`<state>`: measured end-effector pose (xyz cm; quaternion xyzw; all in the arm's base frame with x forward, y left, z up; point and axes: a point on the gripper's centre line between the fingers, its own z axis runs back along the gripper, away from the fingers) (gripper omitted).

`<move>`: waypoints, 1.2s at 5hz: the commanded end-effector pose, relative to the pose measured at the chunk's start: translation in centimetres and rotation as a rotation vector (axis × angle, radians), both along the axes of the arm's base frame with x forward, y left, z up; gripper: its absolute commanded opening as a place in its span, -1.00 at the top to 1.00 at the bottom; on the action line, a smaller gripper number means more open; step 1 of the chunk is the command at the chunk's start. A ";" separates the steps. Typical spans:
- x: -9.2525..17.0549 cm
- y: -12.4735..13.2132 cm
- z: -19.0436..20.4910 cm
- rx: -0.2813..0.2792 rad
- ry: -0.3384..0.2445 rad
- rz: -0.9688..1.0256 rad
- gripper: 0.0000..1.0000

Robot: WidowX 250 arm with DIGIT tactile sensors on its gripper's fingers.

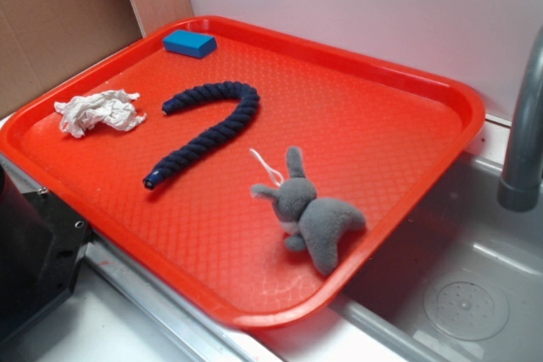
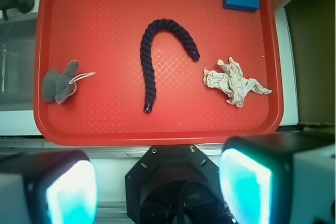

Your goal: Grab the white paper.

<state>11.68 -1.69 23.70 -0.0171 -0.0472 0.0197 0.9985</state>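
- While the gripper [image 2: 157, 182] is hanging well above and off the near edge of the red tray [image 2: 157, 129], its two pads are standing wide apart with nothing between them; the approach step is only starting.
- Going left to right in the wrist view, with the navy rope [image 2: 149, 61] as the landmark:
- A grey plush bunny [image 2: 60, 82] is lying well to the left of the rope, its thin white string loop [image 2: 84, 77] trailing toward the rope. This is not the target.
- The rope itself is sitting mid-tray, bent like a cane, hook end pointing away from the camera.
- The white paper [image 2: 235, 81] is lying just right of the rope's hooked end, apart from it, crumpled and irregular, flat on the tray and near the tray's right rim.
- A blue block [image 2: 241, 0] is resting beyond the paper, far right of the rope, in the tray's far corner.
- In the exterior view the order is flipping: the paper [image 1: 97, 112] is showing left of the rope [image 1: 204, 129], the bunny [image 1: 314, 214] right of it.
- Judgement: nothing is being grasped yet. The next move is calling for shifting the fingers forward and rightward over the wad, clear of the rope tip, then descending with the jaws straddling the wad's bulk before closing.
- Risk: the wad is looking light and loose, so a shallow pinch may be catching only a stray fold.
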 end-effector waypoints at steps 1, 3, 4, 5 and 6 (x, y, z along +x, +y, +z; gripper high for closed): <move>0.0 0.0 0.0 0.000 0.000 0.000 -1.00; 0.3 3.6 -2.0 0.044 -0.029 0.143 -1.00; -0.3 6.4 -4.5 0.091 -0.069 0.202 -1.00; -1.2 8.4 -7.0 0.138 -0.107 0.227 -1.00; -1.2 10.4 -9.8 0.128 -0.116 0.280 -1.00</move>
